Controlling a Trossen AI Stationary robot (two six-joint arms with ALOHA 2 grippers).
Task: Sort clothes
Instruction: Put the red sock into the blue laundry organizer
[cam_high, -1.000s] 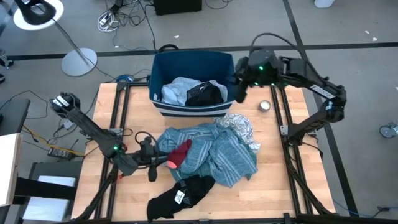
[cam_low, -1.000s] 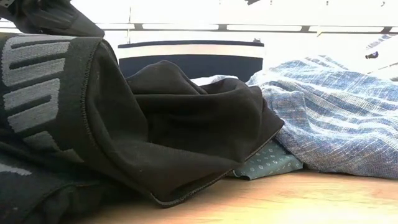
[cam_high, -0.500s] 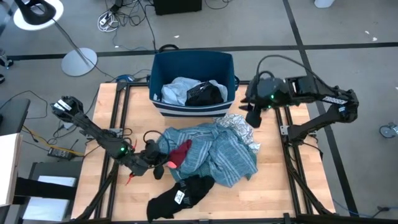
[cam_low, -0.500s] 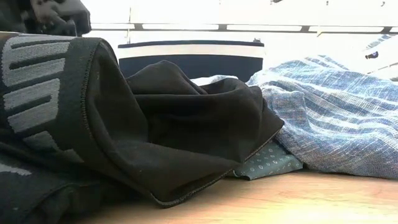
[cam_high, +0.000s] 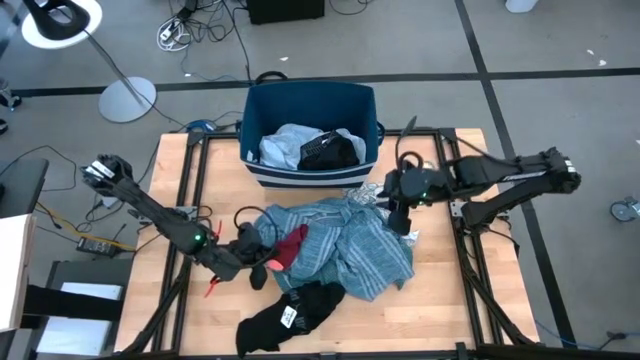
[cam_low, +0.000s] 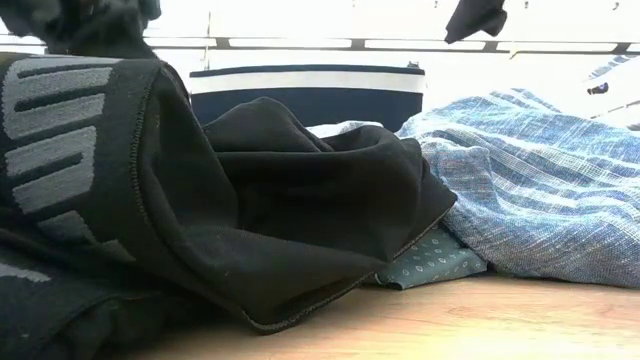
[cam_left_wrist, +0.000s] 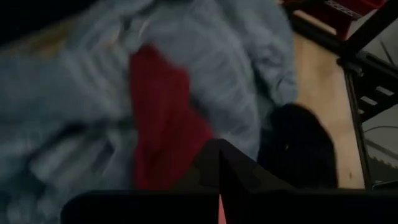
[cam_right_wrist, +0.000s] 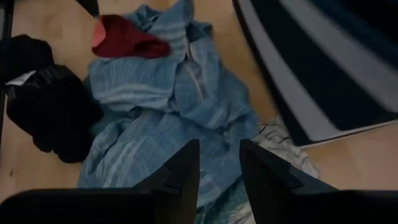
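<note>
A heap of clothes lies on the wooden table: the teal striped cloth (cam_high: 350, 240), the small red piece (cam_high: 293, 246) on its left part, the white-and-grey patterned cloth (cam_high: 385, 200) at its far right, and black pieces (cam_high: 290, 310) by the near edge. My left gripper (cam_high: 262, 263) is shut, above the heap's left side, next to the red piece (cam_left_wrist: 161, 118). My right gripper (cam_high: 400, 215) is open above the heap's right part, its fingers over the teal striped cloth (cam_right_wrist: 161, 118). A light blue shirt (cam_high: 283, 146) and a black piece (cam_high: 330, 150) lie in the bin. My left gripper has its shut fingertips (cam_left_wrist: 217, 149) at the red piece's edge (cam_left_wrist: 186, 143), coming level from the table's left. I cannot tell whether they touch it.
The dark blue plastic bin (cam_high: 310, 100) stands at the table's far edge, in the middle. In the low view a black piece (cam_low: 200, 200) fills the left and the teal striped cloth (cam_low: 540, 200) the right. Bare wood shows at the near left (cam_high: 200, 320) and near right (cam_high: 450, 300).
My right gripper has come from beside the bin's right wall toward the near edge and down, and is now over the heap's right part. My left gripper has gone a little toward the table's right, closer to the red piece. The clothes have not moved.
</note>
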